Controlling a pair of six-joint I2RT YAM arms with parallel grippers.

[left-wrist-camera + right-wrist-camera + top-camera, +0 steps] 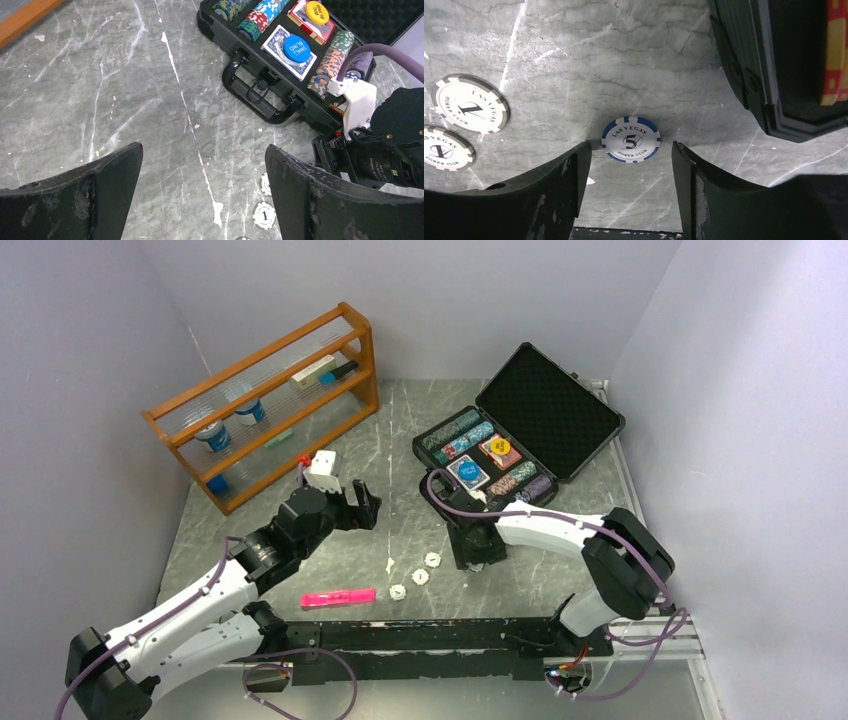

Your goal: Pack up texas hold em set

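The blue-edged 5 chip [631,140] lies flat, centred at the fingertips of the right gripper [629,150], whose fingers stand apart. The left gripper [202,150], also spread, is farther away.

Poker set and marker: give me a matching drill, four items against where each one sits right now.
Items: 1 blue chip; 2 blue button; 3 yellow button; 4 pink marker.
Places: a on the red deck; b left of the white chips; c between the tips of the right gripper; d on the blue deck.
Pairs: 1-c, 2-d, 3-a, 4-b.
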